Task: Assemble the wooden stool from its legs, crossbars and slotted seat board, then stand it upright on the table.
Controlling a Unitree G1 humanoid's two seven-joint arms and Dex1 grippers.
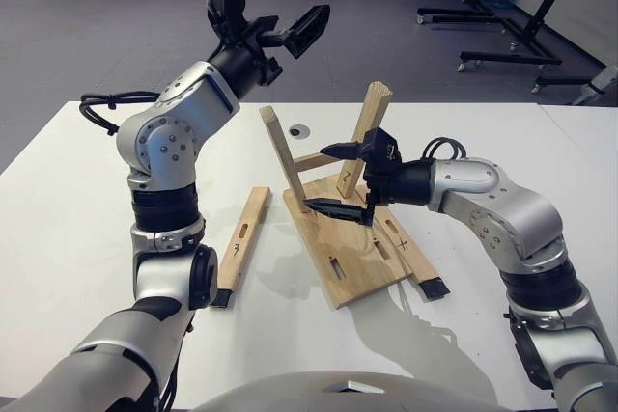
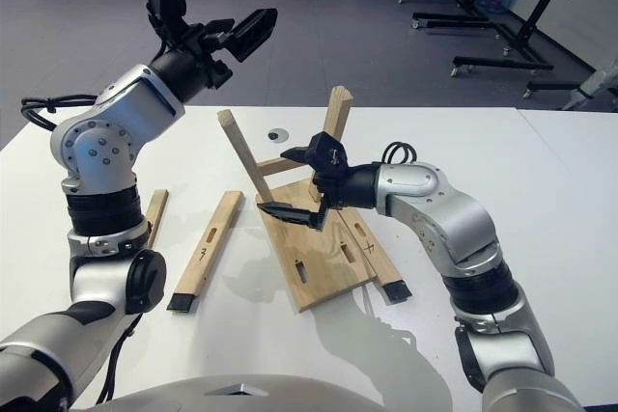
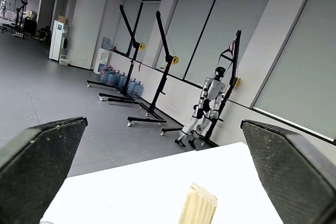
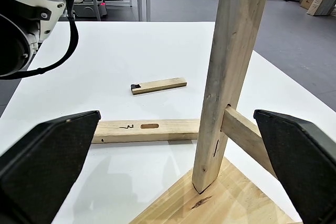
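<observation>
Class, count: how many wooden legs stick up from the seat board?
2. The left leg rises from the far end of the seat board, leaning left; the right leg rises behind the right tool, leaning right. A crossbar joins them. None appears hidden.

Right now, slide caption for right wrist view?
Open right gripper facing upright leg on the seat board, crossbar joined.

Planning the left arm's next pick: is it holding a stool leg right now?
No, the left gripper is raised, jaws wide open with nothing between them.
</observation>
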